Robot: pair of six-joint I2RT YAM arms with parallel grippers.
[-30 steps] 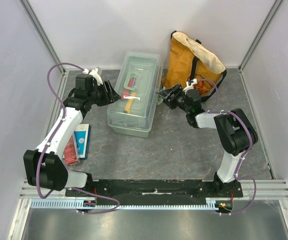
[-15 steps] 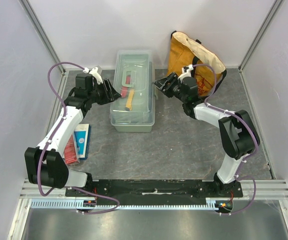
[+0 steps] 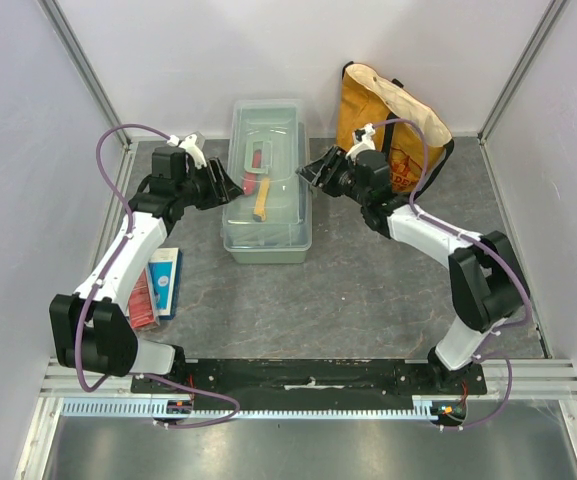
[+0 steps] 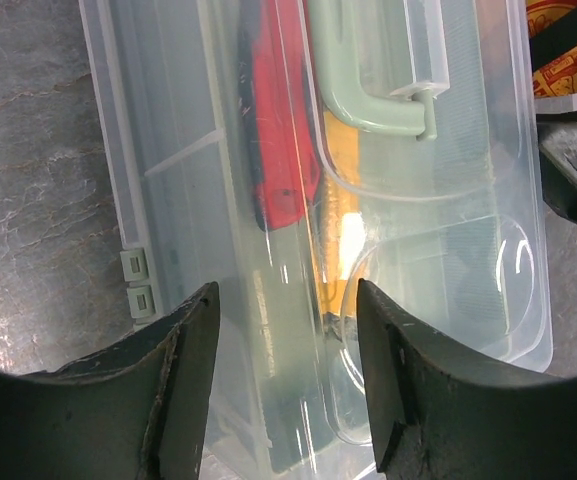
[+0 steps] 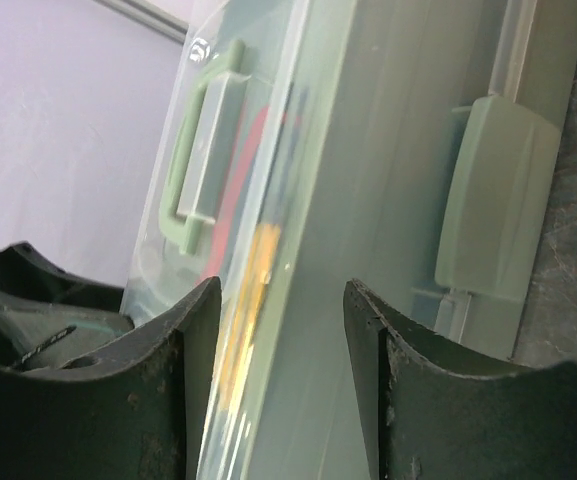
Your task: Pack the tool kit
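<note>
The sage-green toolbox [image 3: 266,180] with its clear lid shut stands at the back middle of the table. Through the lid I see a red-handled tool [image 4: 280,120], a yellow-handled tool [image 4: 340,225] and the green handle [image 4: 368,75]. My left gripper [image 3: 230,186] is open at the box's left side, its jaws over the lid in the left wrist view [image 4: 286,390]. My right gripper [image 3: 310,173] is open at the box's right side, its jaws facing the box wall [image 5: 280,385] near a green latch [image 5: 493,205]. Neither holds anything.
A mustard-yellow tote bag [image 3: 393,125] stands at the back right, just behind my right arm. Flat red and blue packets [image 3: 156,285] lie on the table by my left arm. Frame walls close the cell on left, right and back.
The toolbox has turned from a slant to lie straight and shifted left. My right gripper has moved left and back against its right side. My left gripper has barely moved.
</note>
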